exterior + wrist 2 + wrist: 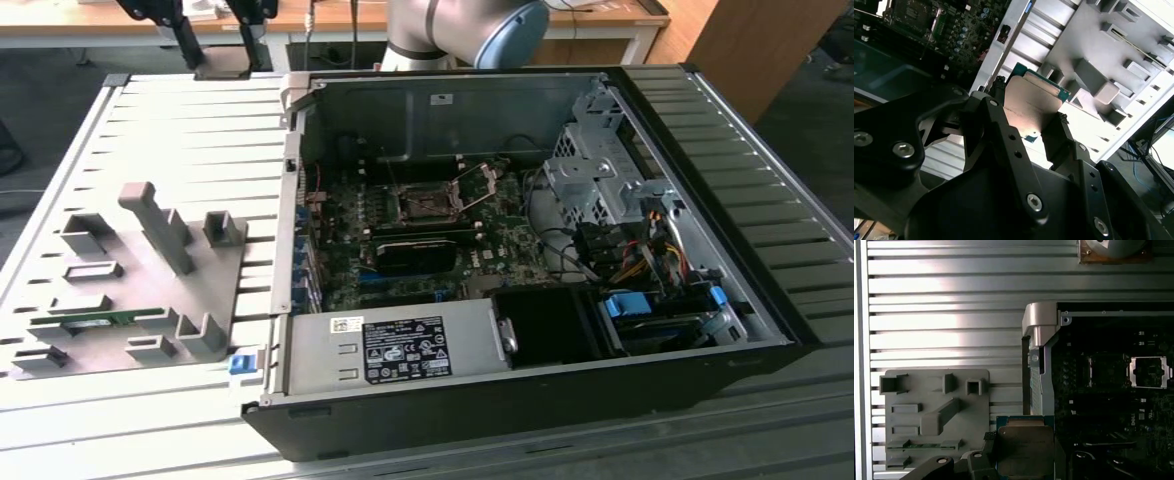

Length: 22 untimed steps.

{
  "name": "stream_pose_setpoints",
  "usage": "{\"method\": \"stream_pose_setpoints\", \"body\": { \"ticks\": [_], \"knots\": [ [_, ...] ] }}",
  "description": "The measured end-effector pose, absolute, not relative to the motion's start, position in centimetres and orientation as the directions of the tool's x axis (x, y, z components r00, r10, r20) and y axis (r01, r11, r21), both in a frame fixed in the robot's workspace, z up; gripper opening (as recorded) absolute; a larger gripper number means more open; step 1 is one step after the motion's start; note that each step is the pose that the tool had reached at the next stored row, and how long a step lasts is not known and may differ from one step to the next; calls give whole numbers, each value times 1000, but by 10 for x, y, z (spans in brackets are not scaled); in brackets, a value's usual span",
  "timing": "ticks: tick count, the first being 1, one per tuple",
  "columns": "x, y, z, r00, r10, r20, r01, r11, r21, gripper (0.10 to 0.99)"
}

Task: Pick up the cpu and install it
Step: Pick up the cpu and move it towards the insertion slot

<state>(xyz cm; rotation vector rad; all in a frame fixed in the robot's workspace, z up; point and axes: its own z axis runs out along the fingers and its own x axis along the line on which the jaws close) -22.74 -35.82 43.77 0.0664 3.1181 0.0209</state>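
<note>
The cpu [1034, 107], a flat square chip with a silvery top and a green edge, is clamped between my gripper's [1029, 122] black fingers [999, 117], held high above the table. In the first wrist view the cpu [1024, 450] hangs over the case's side wall, between the grey fixture plate [934, 410] and the motherboard. My gripper [1021, 457] is shut on it. The motherboard's cpu socket [427, 205] lies open and bare, with its metal load frame [478, 180] flipped up. The first wrist view shows the socket [1106, 371] and the frame [1150, 371] side by side.
The open computer case [747, 300] lies on the ribbed metal table [174, 110], with a drive cage [601, 170], cable bundles [654, 250] and power supply [400, 350] inside. The fixture plate [134, 270] on the exterior view's left carries grey blocks and a narrow green strip [100, 321].
</note>
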Motion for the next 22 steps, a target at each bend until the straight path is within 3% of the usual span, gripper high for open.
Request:
{"method": "stream_pose_setpoints", "body": {
  "ticks": [22],
  "knots": [
    [-194,-346,435,-999,43,-22,42,999,14,541]
  ]
}}
